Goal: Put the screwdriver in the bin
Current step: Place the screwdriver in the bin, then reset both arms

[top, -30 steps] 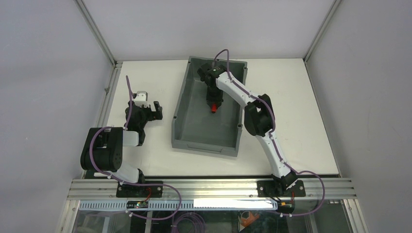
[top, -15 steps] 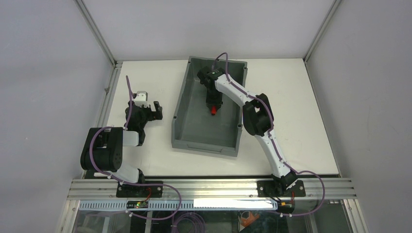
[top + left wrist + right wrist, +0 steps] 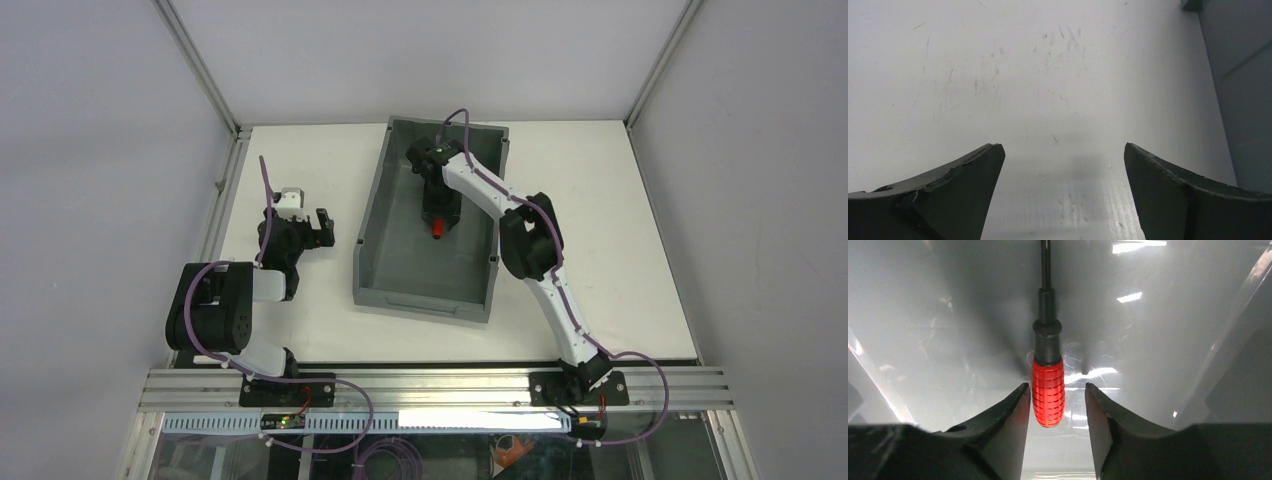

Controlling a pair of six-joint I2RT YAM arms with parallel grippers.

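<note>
The screwdriver (image 3: 1048,390) has a ribbed red handle and a thin black shaft; it lies inside the grey bin (image 3: 372,215), its red end (image 3: 436,229) showing below the right wrist. My right gripper (image 3: 1055,387) is down in the bin with its jaws parted around the handle's end. The left finger sits close against the red grip and a clear gap shows on the right side. My left gripper (image 3: 1062,150) hangs open over bare white table left of the bin, with nothing between its fingers (image 3: 322,225).
The bin's tall walls (image 3: 1243,340) close in around the right wrist on both sides. Its left outer wall (image 3: 1243,75) stands just right of the left gripper. White table (image 3: 620,200) extends on both sides of the bin, framed by aluminium rails.
The right jaws have parted from the red handle, which they held shut before. The right wrist stayed in about the same place. The left arm has not moved.
</note>
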